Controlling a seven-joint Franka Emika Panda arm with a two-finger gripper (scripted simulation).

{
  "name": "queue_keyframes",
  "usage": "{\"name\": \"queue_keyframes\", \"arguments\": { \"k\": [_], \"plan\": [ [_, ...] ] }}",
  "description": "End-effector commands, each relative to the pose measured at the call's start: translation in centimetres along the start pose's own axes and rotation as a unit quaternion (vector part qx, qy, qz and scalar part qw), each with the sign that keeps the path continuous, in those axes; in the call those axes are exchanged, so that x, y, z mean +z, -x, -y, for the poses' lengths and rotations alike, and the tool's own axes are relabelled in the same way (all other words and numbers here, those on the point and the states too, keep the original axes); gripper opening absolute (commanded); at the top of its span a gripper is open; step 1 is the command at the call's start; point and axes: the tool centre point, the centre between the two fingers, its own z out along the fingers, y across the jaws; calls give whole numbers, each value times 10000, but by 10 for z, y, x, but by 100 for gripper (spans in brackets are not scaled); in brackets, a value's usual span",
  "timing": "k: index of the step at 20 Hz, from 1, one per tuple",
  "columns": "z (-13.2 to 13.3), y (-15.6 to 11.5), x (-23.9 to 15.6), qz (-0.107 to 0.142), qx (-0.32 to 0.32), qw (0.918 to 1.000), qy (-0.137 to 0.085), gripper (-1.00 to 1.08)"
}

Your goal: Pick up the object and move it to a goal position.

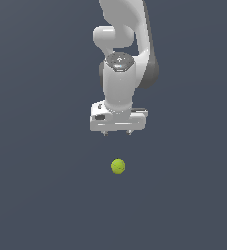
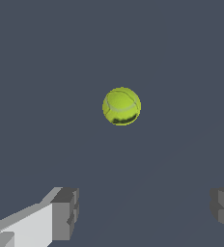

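Ball (image 1: 118,166), one only, yellow-green with faint curved seams, lies on the dark table (image 1: 37,195), apparently just ahead of the white gripper (image 1: 117,132), whose two fingers (image 2: 65,212) are spread wide, holding nothing.

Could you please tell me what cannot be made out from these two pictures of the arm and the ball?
- Goal position: no marker shows in either view.
- White gripper: in the exterior view its fingers are too small to judge; in the wrist view one grey fingertip is cut off by the frame edge.
- Small yellow-green ball: its underside is hidden in both views.
- Arm base: cut off by the exterior view's top edge.
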Motion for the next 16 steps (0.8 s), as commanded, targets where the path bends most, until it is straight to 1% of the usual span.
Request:
{"name": "queue_keyframes", "arguments": {
  "k": [1, 8, 12, 16],
  "plan": [
    [-1, 0, 0, 2, 19, 10000, 2, 100],
    [-1, -12, 10, 21, 266, 9996, -9, 100],
    [-1, -24, 22, 43, 549, 9985, -16, 100],
    [0, -40, 40, 75, 933, 9956, -18, 100]
  ]
}}
